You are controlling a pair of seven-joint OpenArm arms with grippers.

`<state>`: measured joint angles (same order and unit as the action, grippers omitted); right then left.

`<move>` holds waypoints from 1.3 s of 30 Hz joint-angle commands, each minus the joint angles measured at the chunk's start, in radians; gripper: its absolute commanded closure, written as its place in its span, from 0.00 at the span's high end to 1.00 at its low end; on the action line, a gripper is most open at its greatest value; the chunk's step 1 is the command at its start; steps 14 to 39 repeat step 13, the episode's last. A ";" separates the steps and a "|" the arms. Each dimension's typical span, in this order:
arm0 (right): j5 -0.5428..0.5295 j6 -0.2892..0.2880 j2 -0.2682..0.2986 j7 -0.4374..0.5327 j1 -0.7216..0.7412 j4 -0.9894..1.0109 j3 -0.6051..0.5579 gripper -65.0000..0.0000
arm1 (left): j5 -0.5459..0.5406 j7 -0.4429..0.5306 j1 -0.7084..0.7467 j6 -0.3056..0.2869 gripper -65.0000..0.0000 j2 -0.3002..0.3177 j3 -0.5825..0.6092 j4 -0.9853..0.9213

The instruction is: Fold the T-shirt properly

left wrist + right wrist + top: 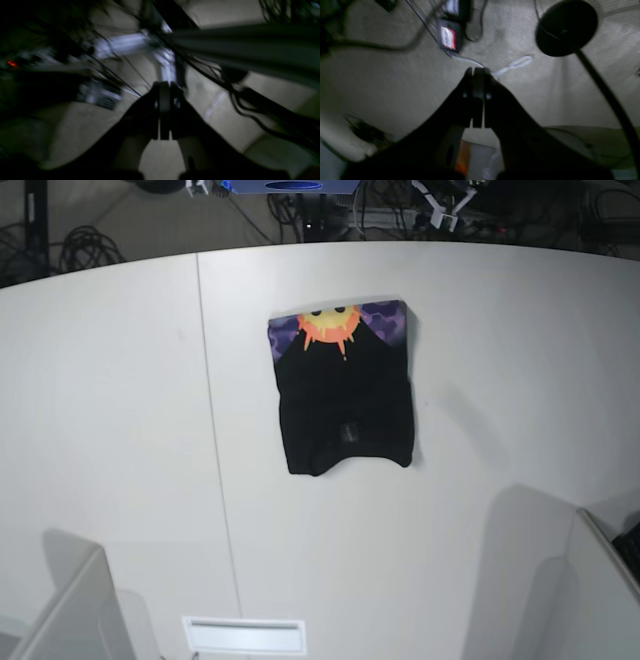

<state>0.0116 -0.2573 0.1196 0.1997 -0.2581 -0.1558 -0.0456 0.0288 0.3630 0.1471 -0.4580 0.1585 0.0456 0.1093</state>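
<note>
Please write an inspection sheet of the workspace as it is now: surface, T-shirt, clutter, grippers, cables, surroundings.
Surface: white table, one seam line running front to back.
Job's things: T-shirt lies folded into a compact rectangle near the table's middle, orange sun and purple print showing at its far edge.
Clutter: nothing seen on the table.
Grippers: left gripper and right gripper both shut, holding nothing, pointed at the floor, away from the shirt.
Cables: loose cables on the floor beyond the table.
Surroundings: round black stand base on grey carpet; wrist views blurred.
</note>
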 commanded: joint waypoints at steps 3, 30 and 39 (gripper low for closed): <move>0.003 0.002 0.016 0.007 -0.002 0.000 0.043 0.00 | 0.001 0.009 0.027 -0.002 0.00 0.000 -0.006 0.063; 0.003 0.002 0.019 0.007 0.030 0.002 0.057 0.00 | 0.003 0.005 0.030 0.038 0.00 -0.006 0.000 0.100; 0.003 0.002 0.019 0.007 0.030 0.002 0.057 0.00 | 0.003 0.005 0.030 0.038 0.00 -0.006 0.000 0.100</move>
